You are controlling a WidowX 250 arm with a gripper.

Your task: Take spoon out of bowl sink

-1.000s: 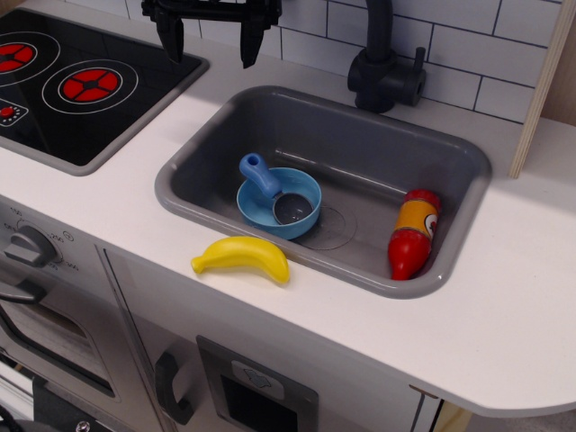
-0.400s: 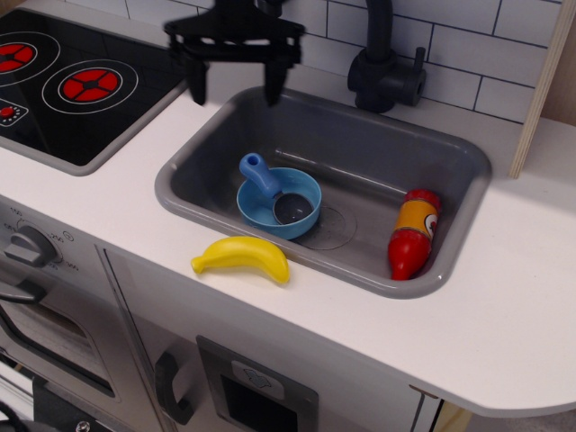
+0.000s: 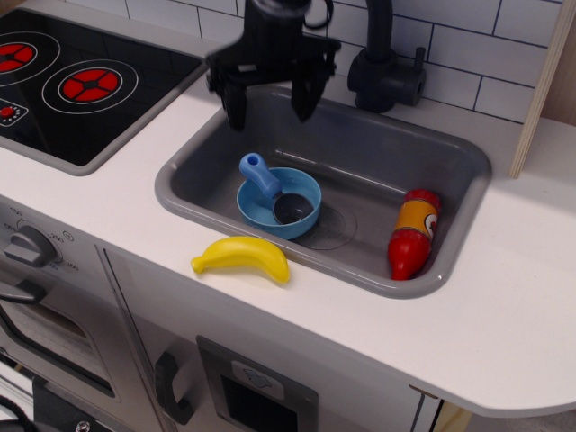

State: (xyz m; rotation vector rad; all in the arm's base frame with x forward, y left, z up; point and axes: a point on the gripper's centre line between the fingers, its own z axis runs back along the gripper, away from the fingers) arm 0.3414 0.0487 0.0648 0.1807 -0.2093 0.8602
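The black gripper (image 3: pixel 270 106) is seen above the rear left part of the grey sink (image 3: pixel 360 153), with its two jaws spread wide apart and pointing downward; nothing is held between them. Below the jaws and slightly toward the front, the light blue bowl (image 3: pixel 306 184) is set on the sink floor. The spoon (image 3: pixel 273 189) is laid inside the bowl: its dark grey scoop is rested on the bowl's bottom, while its thick blue handle is leaned over the rim on the side nearest the jaws, tilted upward. The jaws are kept apart from both spoon and bowl. Well to the right of the jaws, a red and yellow bottle (image 3: pixel 413 233) is laid on its side against the sink's right wall. In front of the sink, beyond the bowl from the jaws, a yellow banana (image 3: pixel 241 257) is placed on the white counter (image 3: pixel 504 315).
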